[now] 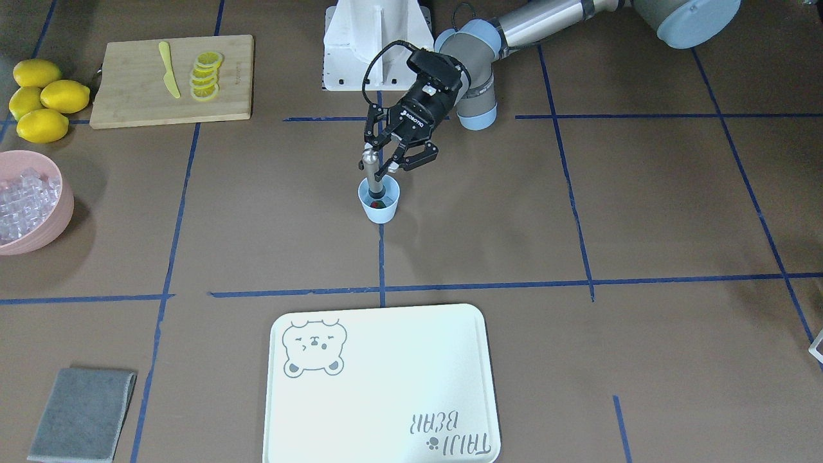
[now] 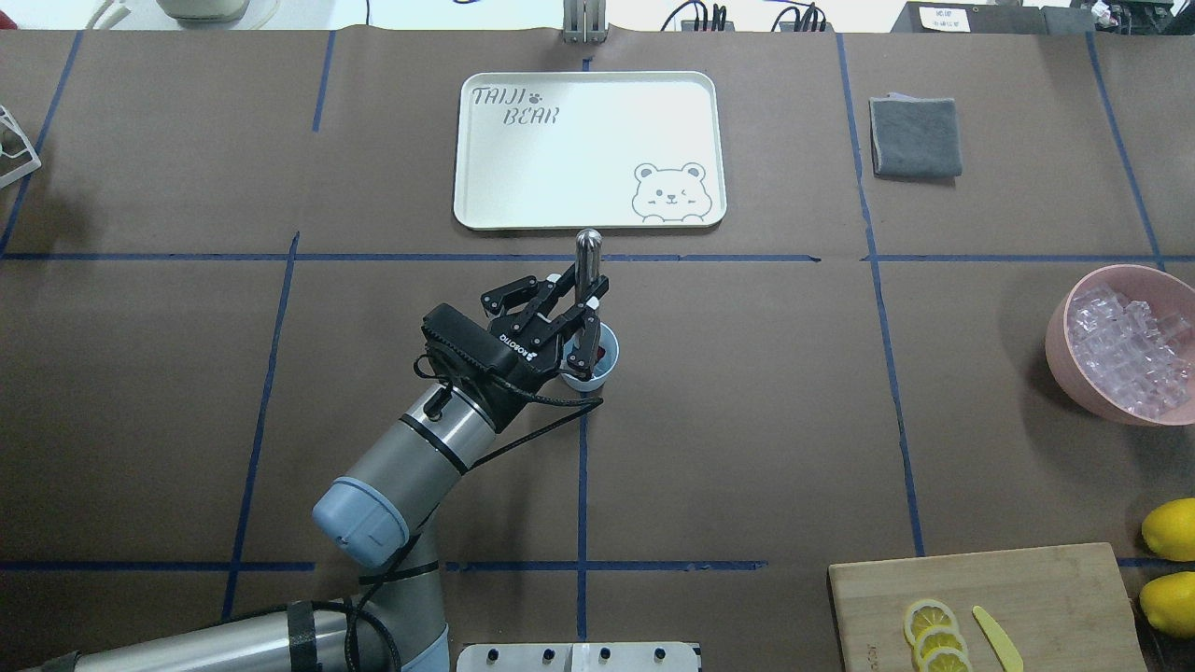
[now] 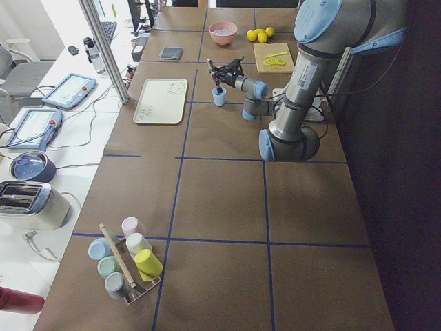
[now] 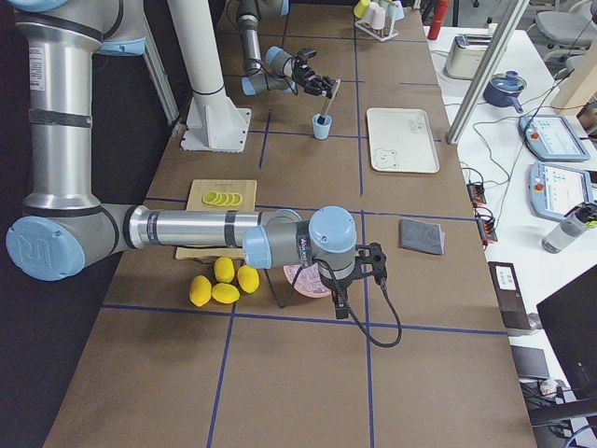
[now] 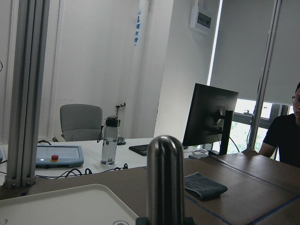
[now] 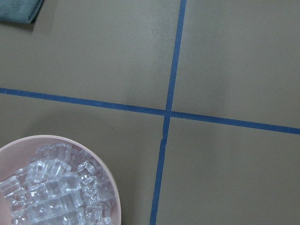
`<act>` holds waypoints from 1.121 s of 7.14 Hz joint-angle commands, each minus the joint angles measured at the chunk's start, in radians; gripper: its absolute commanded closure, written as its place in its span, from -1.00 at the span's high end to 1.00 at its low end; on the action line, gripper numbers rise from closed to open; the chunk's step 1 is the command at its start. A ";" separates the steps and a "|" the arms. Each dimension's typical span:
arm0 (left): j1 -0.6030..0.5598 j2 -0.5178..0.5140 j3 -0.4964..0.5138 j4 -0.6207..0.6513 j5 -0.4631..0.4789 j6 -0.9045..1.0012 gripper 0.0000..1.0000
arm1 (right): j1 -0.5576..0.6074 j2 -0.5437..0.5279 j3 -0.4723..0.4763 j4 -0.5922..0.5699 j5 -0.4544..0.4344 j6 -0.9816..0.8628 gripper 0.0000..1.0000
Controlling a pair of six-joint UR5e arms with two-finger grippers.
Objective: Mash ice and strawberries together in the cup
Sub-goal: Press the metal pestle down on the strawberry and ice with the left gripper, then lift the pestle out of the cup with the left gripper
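The pale blue cup (image 1: 379, 213) stands near the table's middle; it also shows in the overhead view (image 2: 588, 381). A red strawberry (image 1: 377, 204) lies inside it. I cannot make out ice in the cup. A steel muddler (image 1: 371, 168) stands nearly upright in the cup, and its rounded top shows at the lower middle of the left wrist view (image 5: 165, 178). My left gripper (image 1: 378, 162) reaches in level and is shut on the muddler's shaft well above the rim. Ice cubes (image 1: 22, 196) fill a pink bowl (image 1: 63, 212). My right gripper (image 4: 373, 259) hovers beside that bowl; it is open.
A white bear tray (image 1: 386, 386) lies at the table's operator side. A cutting board (image 1: 128, 96) holds lemon slices and a yellow knife, with whole lemons (image 1: 45, 96) beside it. A grey cloth (image 1: 83, 411) lies at a corner. A rack of cups (image 3: 127, 265) stands at the left end.
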 commanded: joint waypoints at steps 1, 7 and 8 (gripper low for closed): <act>-0.015 0.006 -0.057 0.004 -0.007 0.003 -1.00 | 0.000 -0.004 0.000 -0.003 0.002 0.009 1.00; -0.239 0.202 -0.151 0.084 -0.238 -0.420 -1.00 | 0.000 0.020 0.005 -0.009 -0.010 0.004 1.00; -0.274 0.254 -0.151 0.084 -0.289 -0.515 -1.00 | 0.000 0.025 0.011 -0.005 -0.013 0.009 1.00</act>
